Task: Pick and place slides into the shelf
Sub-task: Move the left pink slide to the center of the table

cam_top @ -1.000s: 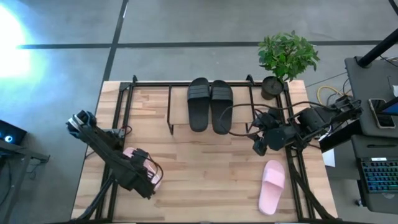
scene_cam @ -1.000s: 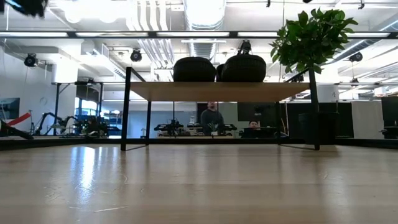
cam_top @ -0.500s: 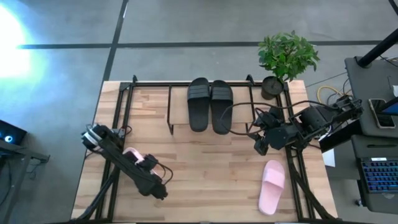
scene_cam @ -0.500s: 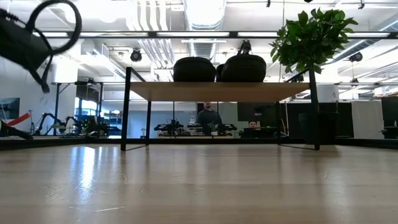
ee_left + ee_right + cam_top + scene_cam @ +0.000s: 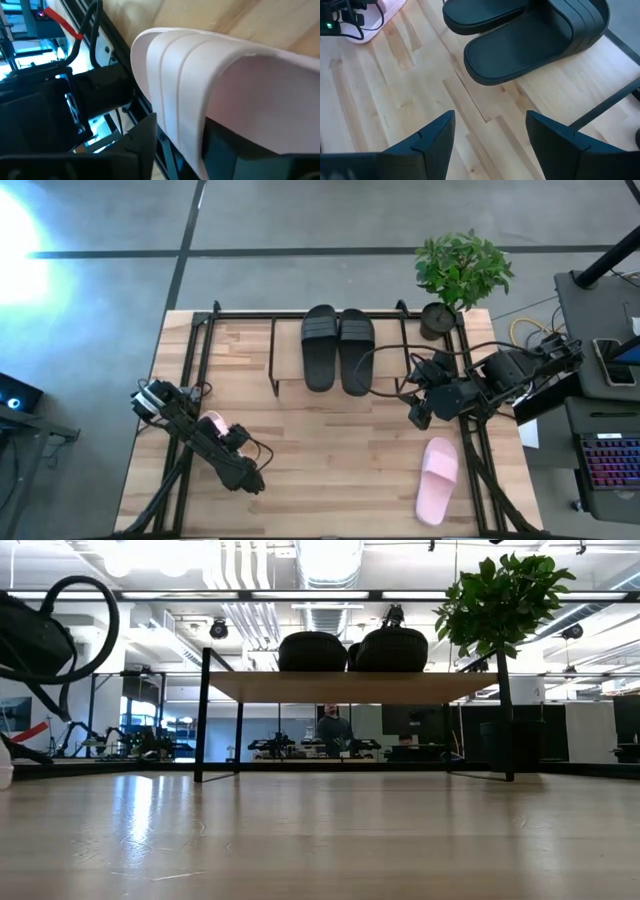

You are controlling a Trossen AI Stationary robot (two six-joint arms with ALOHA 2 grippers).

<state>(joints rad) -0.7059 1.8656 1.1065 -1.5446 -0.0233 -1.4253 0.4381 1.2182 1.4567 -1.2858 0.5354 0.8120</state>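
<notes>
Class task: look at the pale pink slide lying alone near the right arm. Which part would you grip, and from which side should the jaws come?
Grip the wide strap of the pink slide. It lies flat, sole down, on the table, so the strap arches up as the only raised part. Probably best to come from above, one jaw under the arch and one outside it.

The left arm stretches low along the near-left side of the surface, its left claw (image 5: 243, 473) at its near end; its fingers are closing on the other pink slide. The right arm reaches in from the far-right side, its right claw (image 5: 490, 131) held above the surface, fingers (image 5: 436, 134) spread apart, gripping nothing.
</notes>
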